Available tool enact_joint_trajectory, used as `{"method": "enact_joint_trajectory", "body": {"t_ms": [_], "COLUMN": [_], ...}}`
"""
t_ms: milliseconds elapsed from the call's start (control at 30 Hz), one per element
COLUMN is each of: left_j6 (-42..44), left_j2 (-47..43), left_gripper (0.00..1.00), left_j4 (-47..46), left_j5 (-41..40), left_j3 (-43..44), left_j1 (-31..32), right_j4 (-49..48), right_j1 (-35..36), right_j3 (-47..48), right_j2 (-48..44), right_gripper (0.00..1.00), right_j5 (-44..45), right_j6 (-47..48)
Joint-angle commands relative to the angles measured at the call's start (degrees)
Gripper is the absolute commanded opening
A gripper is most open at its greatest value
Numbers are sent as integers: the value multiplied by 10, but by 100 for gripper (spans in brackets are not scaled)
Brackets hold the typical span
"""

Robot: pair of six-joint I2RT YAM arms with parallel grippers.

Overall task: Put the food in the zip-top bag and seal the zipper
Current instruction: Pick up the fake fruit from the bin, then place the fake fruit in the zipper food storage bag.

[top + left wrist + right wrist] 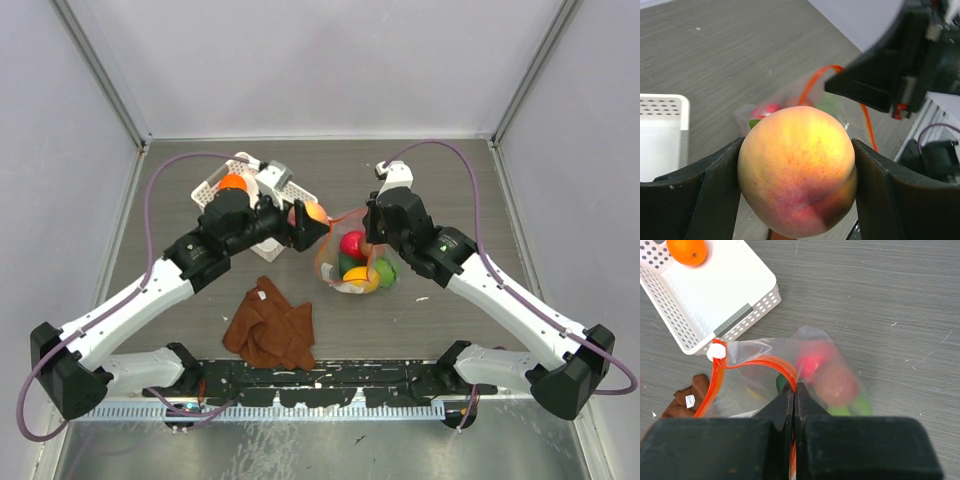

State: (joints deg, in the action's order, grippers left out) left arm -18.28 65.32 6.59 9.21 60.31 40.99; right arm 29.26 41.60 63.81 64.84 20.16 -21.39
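My left gripper (305,222) is shut on the peach-pink fruit (797,170) and holds it just left of the bag's mouth. The clear zip-top bag (340,285) lies mid-table with its mouth open. Inside it are a red fruit (352,243), a dark green one (345,263), a yellow one (358,278) and a bright green one (385,270). My right gripper (795,387) is shut on the orange-red zipper strip (760,364) and holds that edge up. The orange fruit (687,250) sits in the white basket (715,295).
A brown cloth (270,325) lies in front of the bag, near the left arm. The basket (212,188) stands behind the left gripper. A white slider (716,351) sits at the strip's end. Grey walls enclose the table.
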Motion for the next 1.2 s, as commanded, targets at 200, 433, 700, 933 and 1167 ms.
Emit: {"method": "enact_joint_trajectory", "body": {"t_ms": [200, 433, 700, 933, 1167], "left_j6": [99, 123, 114, 107, 100], "left_j2": [22, 78, 132, 141, 137], "left_gripper": [44, 48, 62, 90, 99], "left_j4": [-97, -103, -113, -109, -96], "left_j5": [-2, -34, -68, -76, -82], "left_j3": [-7, 12, 33, 39, 43], "left_j1": [105, 136, 142, 144, 143], "right_j4": [-21, -20, -22, -26, -28], "right_j1": [0, -1, 0, 0, 0], "right_j3": [1, 2, 3, 0, -2], "right_j2": [-24, -29, -28, -25, -24], "right_gripper": [0, 0, 0, 0, 0], "right_j5": [-9, -12, -14, -15, -18], "right_j6": [-9, -7, -4, -2, -3]}}
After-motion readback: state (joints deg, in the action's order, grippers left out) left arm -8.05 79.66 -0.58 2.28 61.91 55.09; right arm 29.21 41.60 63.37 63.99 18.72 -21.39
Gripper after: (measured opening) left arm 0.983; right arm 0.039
